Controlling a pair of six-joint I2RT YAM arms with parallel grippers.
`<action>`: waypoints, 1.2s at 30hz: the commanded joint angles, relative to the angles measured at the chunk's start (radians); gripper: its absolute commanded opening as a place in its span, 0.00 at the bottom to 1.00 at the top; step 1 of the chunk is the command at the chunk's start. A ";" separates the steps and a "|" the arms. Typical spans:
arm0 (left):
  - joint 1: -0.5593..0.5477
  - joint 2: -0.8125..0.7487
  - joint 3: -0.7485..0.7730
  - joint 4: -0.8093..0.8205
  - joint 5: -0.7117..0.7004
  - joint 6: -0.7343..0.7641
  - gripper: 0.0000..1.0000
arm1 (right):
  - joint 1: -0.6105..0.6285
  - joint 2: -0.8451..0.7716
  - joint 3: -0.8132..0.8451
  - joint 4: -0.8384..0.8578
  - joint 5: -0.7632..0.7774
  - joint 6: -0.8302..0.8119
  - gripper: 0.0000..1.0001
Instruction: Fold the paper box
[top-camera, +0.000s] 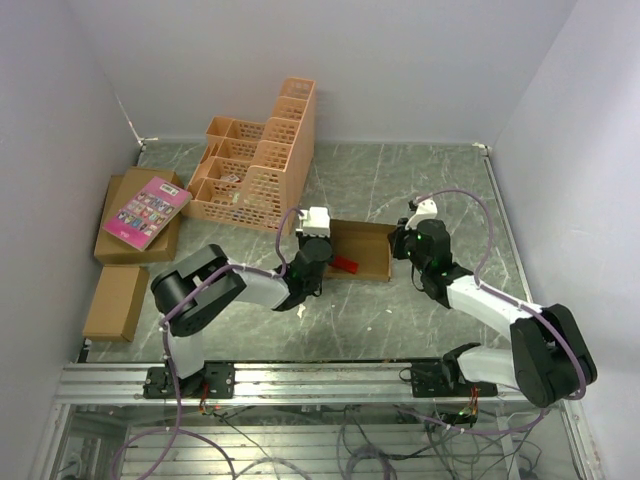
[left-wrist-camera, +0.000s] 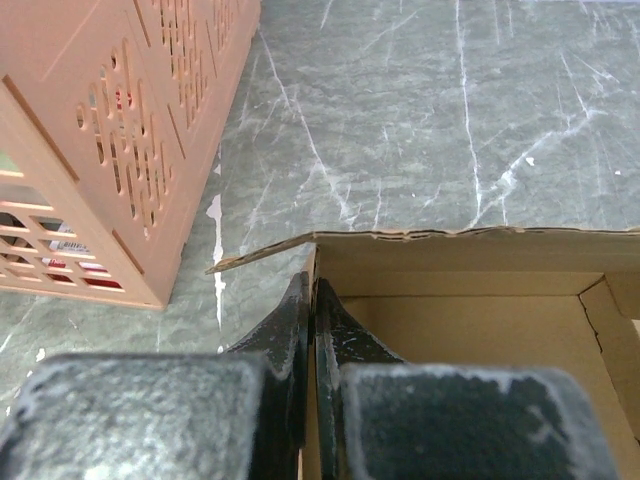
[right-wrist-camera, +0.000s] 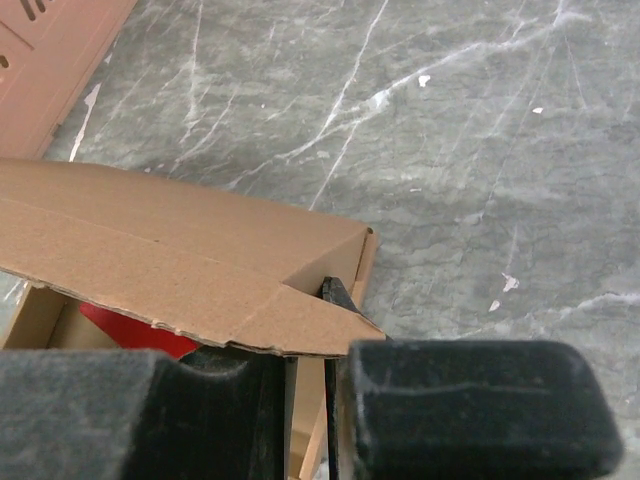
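Observation:
The paper box (top-camera: 365, 245) is a shallow brown cardboard tray standing open on the grey marble table between both grippers. A red thing (top-camera: 345, 265) lies inside it near the left end. My left gripper (top-camera: 327, 248) is shut on the box's left wall. In the left wrist view the fingers (left-wrist-camera: 313, 292) pinch that wall, with the box's inside (left-wrist-camera: 470, 325) to their right. My right gripper (top-camera: 396, 246) is shut on the box's right wall. In the right wrist view a flap (right-wrist-camera: 180, 235) leans over the fingers (right-wrist-camera: 320, 320) and hides one fingertip. The red thing (right-wrist-camera: 130, 330) shows beneath the flap.
An orange lattice crate (top-camera: 255, 165) stands at the back left, close to the left gripper (left-wrist-camera: 100, 130) and at the right wrist view's top corner (right-wrist-camera: 50, 40). A pink book (top-camera: 147, 210) lies on closed brown cartons (top-camera: 115, 300) at far left. Walls enclose the table.

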 joint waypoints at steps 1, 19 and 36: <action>-0.035 -0.013 -0.030 -0.028 0.081 -0.051 0.07 | 0.028 -0.024 -0.004 -0.108 -0.139 0.003 0.13; -0.050 -0.042 -0.077 -0.021 0.099 -0.037 0.07 | 0.027 -0.042 -0.004 -0.124 -0.185 0.049 0.14; -0.051 -0.048 -0.094 -0.028 0.144 -0.029 0.07 | 0.018 -0.090 -0.007 -0.246 -0.229 -0.002 0.17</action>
